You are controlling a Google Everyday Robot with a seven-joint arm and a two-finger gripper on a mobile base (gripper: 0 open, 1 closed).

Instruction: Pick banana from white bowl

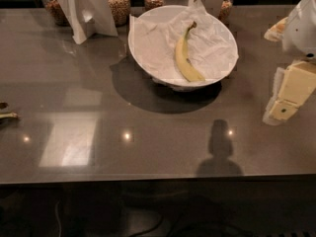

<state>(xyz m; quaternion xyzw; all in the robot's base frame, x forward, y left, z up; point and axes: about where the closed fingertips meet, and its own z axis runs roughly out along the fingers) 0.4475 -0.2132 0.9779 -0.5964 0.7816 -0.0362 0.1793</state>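
The pale-yellow banana (185, 58) with a dark stem tip lies in the white bowl (148, 58), on crumpled white paper, stem pointing to the back. The bowl stands at the back middle of the dark table. My gripper (280, 107) hangs at the right edge of the view. It is to the right of the bowl, a little nearer the front, and apart from it. Nothing shows in it.
Glass jars of brown grains (118, 4) and a white card stand (86, 14) line the back edge behind the bowl. A small greenish stem scrap (7, 116) lies at the left edge. The table's front edge (148, 179) runs across below.
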